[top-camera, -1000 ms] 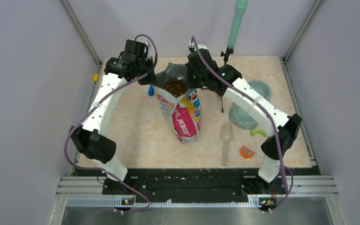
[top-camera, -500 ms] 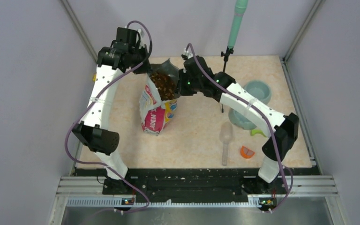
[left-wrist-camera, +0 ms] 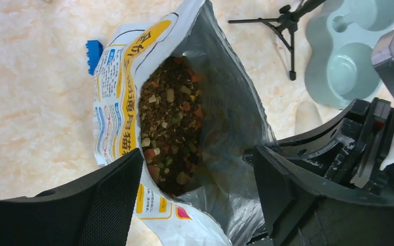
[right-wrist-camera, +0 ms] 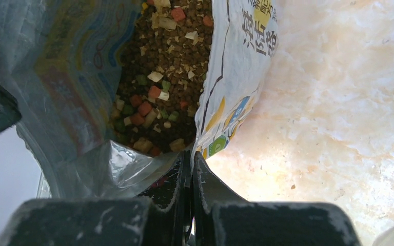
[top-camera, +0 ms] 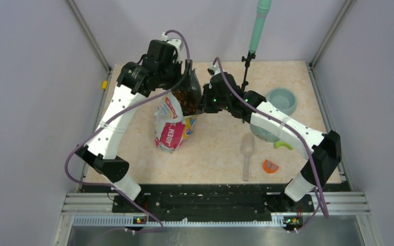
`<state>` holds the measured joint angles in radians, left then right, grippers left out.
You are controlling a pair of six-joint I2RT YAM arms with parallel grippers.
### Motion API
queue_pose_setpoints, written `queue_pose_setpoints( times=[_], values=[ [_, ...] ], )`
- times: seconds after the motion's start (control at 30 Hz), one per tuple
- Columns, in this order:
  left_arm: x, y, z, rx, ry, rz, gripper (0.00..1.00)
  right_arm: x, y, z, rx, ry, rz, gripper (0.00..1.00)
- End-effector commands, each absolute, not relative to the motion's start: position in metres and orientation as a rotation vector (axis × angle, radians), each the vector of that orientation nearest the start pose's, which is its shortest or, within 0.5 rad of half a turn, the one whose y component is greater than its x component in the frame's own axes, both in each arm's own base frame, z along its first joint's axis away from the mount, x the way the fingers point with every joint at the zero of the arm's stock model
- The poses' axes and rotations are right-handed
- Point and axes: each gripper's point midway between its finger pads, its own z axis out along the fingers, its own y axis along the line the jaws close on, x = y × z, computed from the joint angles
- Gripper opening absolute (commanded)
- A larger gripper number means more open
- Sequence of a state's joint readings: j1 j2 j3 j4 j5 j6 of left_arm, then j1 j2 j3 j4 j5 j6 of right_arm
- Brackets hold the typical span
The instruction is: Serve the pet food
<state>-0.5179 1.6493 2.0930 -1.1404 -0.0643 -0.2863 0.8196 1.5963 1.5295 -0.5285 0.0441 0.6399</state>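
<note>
The bag (top-camera: pixel 170 130) is white, yellow and pink outside with blue print, silver-grey inside. The kibble (left-wrist-camera: pixel 169 128) is dark brown, flecked with orange, green and cream bits. The bench (top-camera: pixel 215 154) is mottled beige. The bowl (top-camera: pixel 283 97) is pale teal; the block (left-wrist-camera: pixel 93 54) blue.

Bag (top-camera: pixel 173 125): standing on the counter (top-camera: pixel 133 154), mouth up.
Pet food (left-wrist-camera: pixel 169 133): inside the bag.
Left tool (left-wrist-camera: pixel 195 195): over the bag's mouth, one finger on each side.
Right tool (right-wrist-camera: pixel 191 169): on the bag's right rim.
Clip (left-wrist-camera: pixel 93 54): just beside the bag, to its left.
Stand (top-camera: pixel 244 77): behind and right of the bag.
Bowl (top-camera: pixel 279 102): well right of the bag, beyond the stand.
Scoop (top-camera: pixel 247 151): right of the bag, nearer the arm bases.
</note>
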Motion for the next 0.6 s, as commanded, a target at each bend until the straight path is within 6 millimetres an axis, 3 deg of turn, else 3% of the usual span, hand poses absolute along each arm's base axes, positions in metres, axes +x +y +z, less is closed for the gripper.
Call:
queue_pose_setpoints(
  times=[0.0, 0.2, 0.37, 0.57],
  values=[
    [0.341, -0.187, 0.346, 0.178, 2.271, -0.21, 0.82, 0.301, 0.352, 0.282, -0.195, 2.185, 0.83, 0.0],
    [0.351, -0.153, 0.336, 0.159, 2.275, 0.101, 0.8, 0.3, 0.349, 0.279, -0.215, 2.192, 0.803, 0.0],
    [0.356, -0.156, 0.323, 0.162, 2.294, 0.117, 0.78, 0.298, 0.345, 0.271, -0.214, 2.209, 0.79, 0.0],
    [0.36, -0.158, 0.316, 0.154, 2.303, 0.114, 0.68, 0.298, 0.34, 0.271, -0.209, 2.205, 0.765, 0.0]
  ],
)
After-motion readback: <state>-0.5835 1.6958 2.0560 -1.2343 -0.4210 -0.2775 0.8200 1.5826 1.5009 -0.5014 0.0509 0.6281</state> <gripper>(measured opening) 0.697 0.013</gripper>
